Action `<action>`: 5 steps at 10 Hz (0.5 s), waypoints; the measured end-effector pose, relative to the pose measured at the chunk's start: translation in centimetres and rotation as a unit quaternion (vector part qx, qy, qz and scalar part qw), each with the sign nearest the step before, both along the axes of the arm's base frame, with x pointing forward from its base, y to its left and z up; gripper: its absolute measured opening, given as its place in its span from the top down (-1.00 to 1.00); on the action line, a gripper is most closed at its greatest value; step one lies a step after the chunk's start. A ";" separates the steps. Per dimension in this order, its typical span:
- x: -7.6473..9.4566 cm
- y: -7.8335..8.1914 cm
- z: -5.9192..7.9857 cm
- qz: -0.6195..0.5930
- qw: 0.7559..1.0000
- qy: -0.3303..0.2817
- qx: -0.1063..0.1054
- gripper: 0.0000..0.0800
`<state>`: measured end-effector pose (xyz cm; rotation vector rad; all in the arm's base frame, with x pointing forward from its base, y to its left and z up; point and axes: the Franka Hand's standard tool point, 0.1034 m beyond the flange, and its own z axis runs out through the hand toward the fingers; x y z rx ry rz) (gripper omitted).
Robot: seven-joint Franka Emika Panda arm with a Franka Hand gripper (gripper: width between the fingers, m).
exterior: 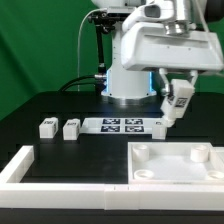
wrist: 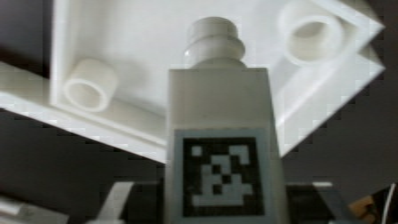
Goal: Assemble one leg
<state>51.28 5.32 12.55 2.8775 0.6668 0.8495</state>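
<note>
1. Green backdrop [exterior: 40, 40] and a black worktop [exterior: 60, 108] frame the scene. The leg [exterior: 180, 102] hangs clear of the worktop, tilted, above the marker board [exterior: 122, 125] at its end on the exterior view's right, near the far edge of the white panel [exterior: 175, 168].
2. The fingers [wrist: 119, 205] are clamped on the leg's tagged body from both sides. In the wrist view the tag faces the camera and the ridged peg [wrist: 214, 42] points away, toward the panel.
3. Beyond the peg lie a corner socket [wrist: 89, 88] and a second socket [wrist: 313, 35]. The peg aims between them and lines up with neither.
4. The step in hand appears to be carrying the leg to a socket. To do it well, the arm should:
   - choose one socket and bring the leg upright so the peg's axis matches the hole;
   - centre the peg over the hole before lowering;
   - descend slowly;
   - keep the clamp tight until the peg has seated, since a tilted entry would likely jam on the rim.
5. Two spare legs [exterior: 47, 127] sit side by side on the worktop, to the exterior view's left of the marker board and well apart from the panel.
</note>
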 end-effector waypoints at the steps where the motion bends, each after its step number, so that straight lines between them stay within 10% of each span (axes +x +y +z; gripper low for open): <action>1: -0.4 0.9 -1.2 -0.015 0.998 0.056 0.030 0.27; 5: 3.3 5.7 0.0 -0.020 0.992 0.101 0.079 0.27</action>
